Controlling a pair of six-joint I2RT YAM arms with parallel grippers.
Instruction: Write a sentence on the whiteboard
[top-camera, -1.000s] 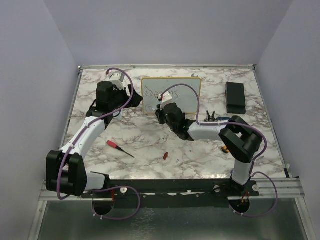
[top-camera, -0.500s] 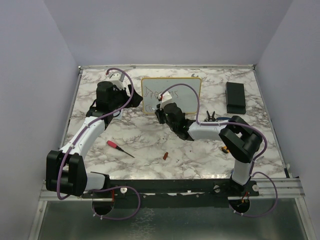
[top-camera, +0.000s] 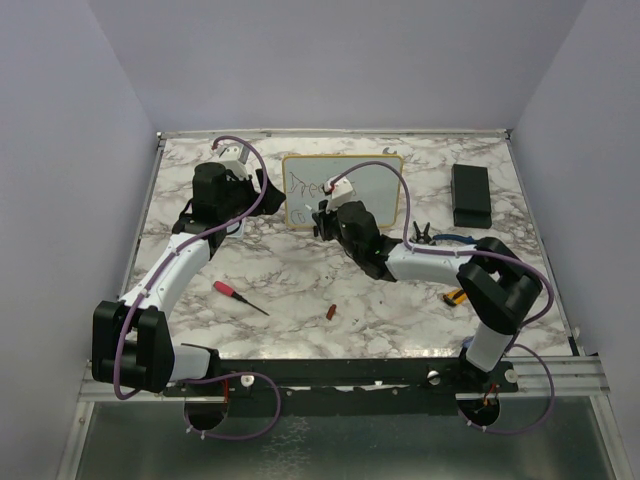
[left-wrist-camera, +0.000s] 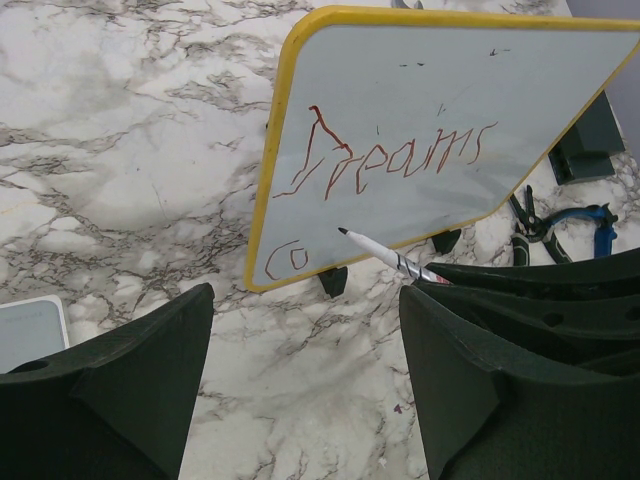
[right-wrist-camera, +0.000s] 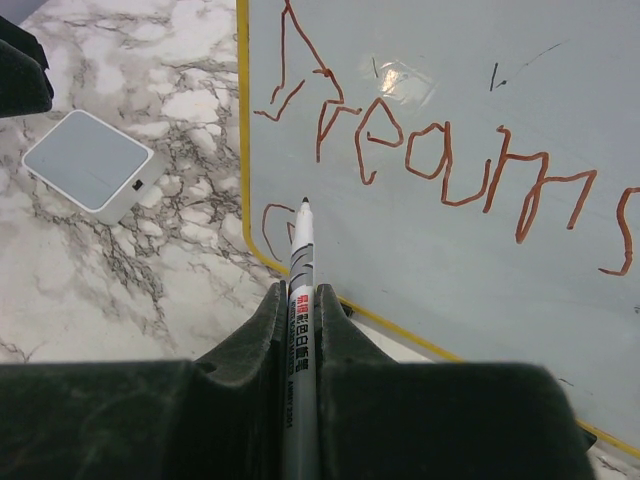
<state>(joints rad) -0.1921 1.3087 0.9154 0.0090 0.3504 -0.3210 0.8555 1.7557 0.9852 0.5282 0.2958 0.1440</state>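
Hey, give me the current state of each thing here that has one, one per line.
whiteboard: standing on its feet.
sentence: unfinished, "Dreams" plus "Co" below.
marker: uncapped, tip by "Co"; contact unclear.
right pincer: shut on the marker.
left pincer: open, empty.

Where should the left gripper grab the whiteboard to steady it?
The whiteboard stands tilted on its feet, so the left gripper should probably pinch the upper left frame, coming from the left; the right gripper's marker works lower down.
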